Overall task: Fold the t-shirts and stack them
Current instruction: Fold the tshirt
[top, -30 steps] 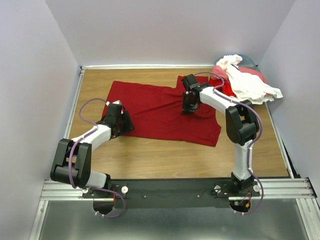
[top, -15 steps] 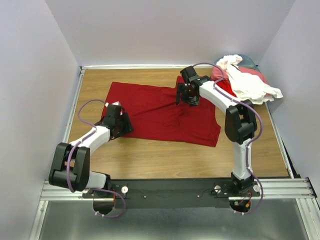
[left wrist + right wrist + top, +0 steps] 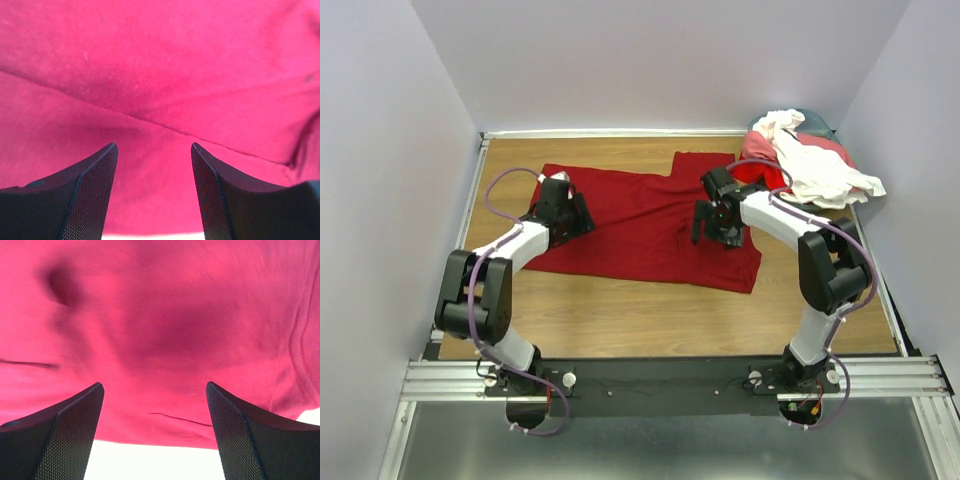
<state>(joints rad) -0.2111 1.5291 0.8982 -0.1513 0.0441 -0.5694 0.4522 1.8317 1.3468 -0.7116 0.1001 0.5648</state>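
Observation:
The large dark crimson t-shirt [image 3: 640, 225] lies spread across the wooden table [image 3: 620, 310], filling both wrist views [image 3: 165, 65] [image 3: 165, 315]. My left gripper [image 3: 568, 210] [image 3: 154, 146] hovers open over the shirt's left part, with nothing between its fingers. My right gripper [image 3: 713, 222] [image 3: 155, 385] stands open over the shirt's right part, close to a hem edge, with only cloth beneath it. The other t-shirts sit heaped at the back right: a white one [image 3: 815, 165] on top, a lighter red one [image 3: 760, 172] and a bit of teal [image 3: 818, 120].
White walls close the table in at the left, back and right. The heap of shirts fills the back right corner. Bare wood shows along the front of the table and at the far left.
My right gripper has opened, letting go of the crimson cloth, and moved right and nearer. The shirt's upper right part now lies flatter. My left gripper has moved toward the back over the shirt's left part.

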